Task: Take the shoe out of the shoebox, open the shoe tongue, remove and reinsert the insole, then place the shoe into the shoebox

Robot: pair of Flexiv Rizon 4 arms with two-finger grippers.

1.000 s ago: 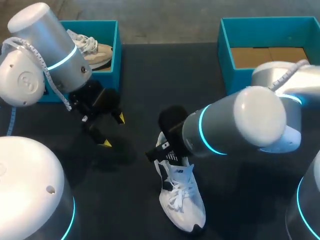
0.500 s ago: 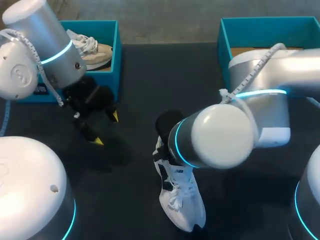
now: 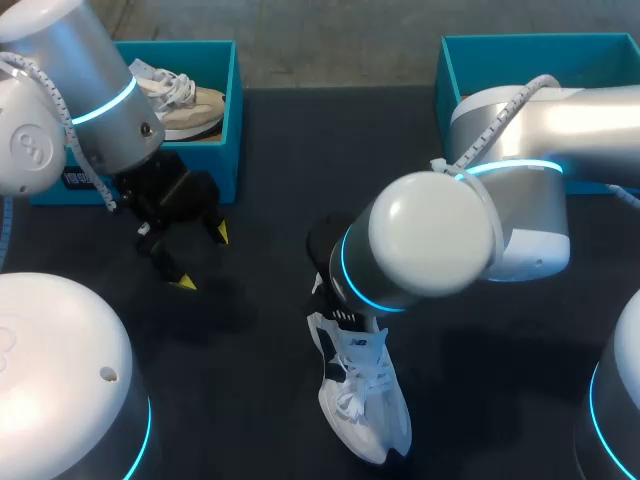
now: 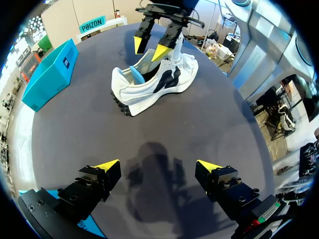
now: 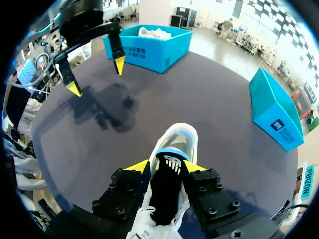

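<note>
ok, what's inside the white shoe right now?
The blue insole's heel end shows in the opening of the shoe; the black tongue stands up, pinched in the right claw. Tongue and claw cover the rest, so the toe end can't be seen.

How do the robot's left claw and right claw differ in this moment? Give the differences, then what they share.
The left claw is wide open; the right claw is shut on the shoe tongue. The left claw holds nothing and hangs over bare table; the right claw sits at the white shoe. Both have yellow tips.
</note>
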